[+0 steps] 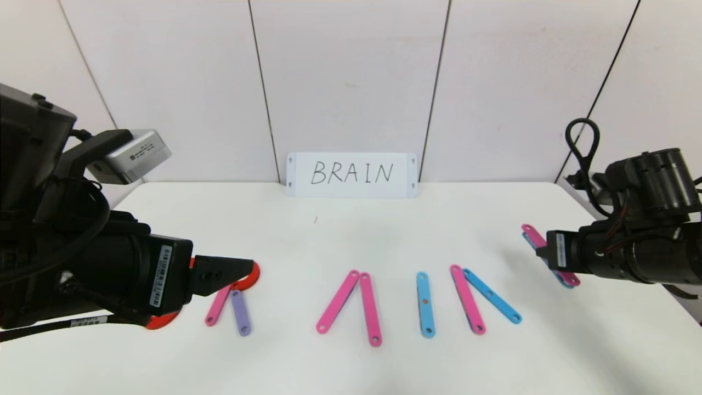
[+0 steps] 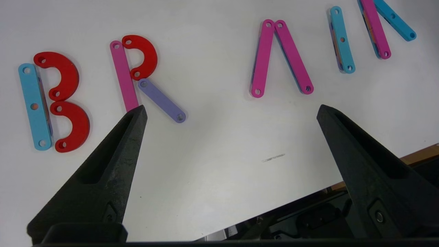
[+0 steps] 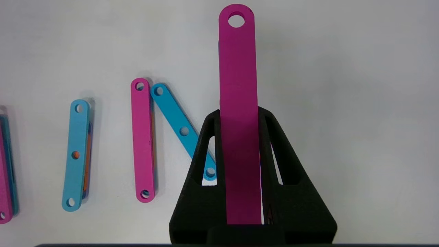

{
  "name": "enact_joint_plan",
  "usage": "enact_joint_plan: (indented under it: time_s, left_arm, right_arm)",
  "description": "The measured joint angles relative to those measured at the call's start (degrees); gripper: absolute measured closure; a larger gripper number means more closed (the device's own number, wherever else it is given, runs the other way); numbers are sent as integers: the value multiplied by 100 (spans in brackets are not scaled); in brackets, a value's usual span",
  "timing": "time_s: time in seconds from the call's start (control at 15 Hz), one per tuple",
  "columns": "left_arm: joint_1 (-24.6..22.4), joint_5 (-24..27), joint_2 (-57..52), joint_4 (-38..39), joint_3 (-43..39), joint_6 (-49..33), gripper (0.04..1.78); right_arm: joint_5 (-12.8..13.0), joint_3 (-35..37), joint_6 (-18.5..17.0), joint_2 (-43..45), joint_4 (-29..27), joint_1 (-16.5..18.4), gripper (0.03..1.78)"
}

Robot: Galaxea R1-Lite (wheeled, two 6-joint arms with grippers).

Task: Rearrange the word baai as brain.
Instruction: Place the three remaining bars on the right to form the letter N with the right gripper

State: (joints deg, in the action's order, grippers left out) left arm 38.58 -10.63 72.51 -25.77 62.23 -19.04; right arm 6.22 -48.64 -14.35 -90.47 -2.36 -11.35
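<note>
Right wrist view: right gripper (image 3: 239,113) clamped shut on a flat magenta-pink plastic bar with end holes (image 3: 238,68), gripped near the middle of its length, one end showing past the fingertips in this view. Long axis of that bar across the fingers. Whether clear of the white table (image 1: 351,236) or resting on it, hard to tell.

Unfinished N to the robot's left of the claw: pink upright bar (image 3: 142,140), with a blue diagonal bar (image 3: 178,120) touching or nearly touching it at the far end and slanting toward the gripper. Near end of the diagonal just beside one finger in this view. Further left, well apart, the light-blue bar of the letter I (image 3: 77,154).

Head view: right gripper (image 1: 543,253) at the table's right side, held bar (image 1: 535,235) tilted much like the diagonal (image 1: 492,295) rather than like the upright (image 1: 467,299). Missing third stroke probably due beside the diagonal's near end, parallel to the upright, so a short carry leftward and a turn of the long axis likely needed. Right arm plainly the nearer one.

Left gripper (image 2: 228,111) wide open and empty, over the table's left side near the built B and R.
</note>
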Motion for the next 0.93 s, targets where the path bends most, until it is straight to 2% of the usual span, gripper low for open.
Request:
enact_joint_plan:
  time_s: [0.2, 0.53, 0.93]
  left_arm:
    - [0, 0, 9, 0, 2, 0, 9]
    - [-9, 0, 17, 0, 4, 2, 9]
    - [-9, -2, 20, 0, 6, 2, 9]
  right_arm:
    - [-110, 189, -6, -283, 263, 5, 151]
    - [-313, 538, 7, -829, 1347, 2, 151]
    - [-347, 625, 21, -1097, 1393, -22, 151]
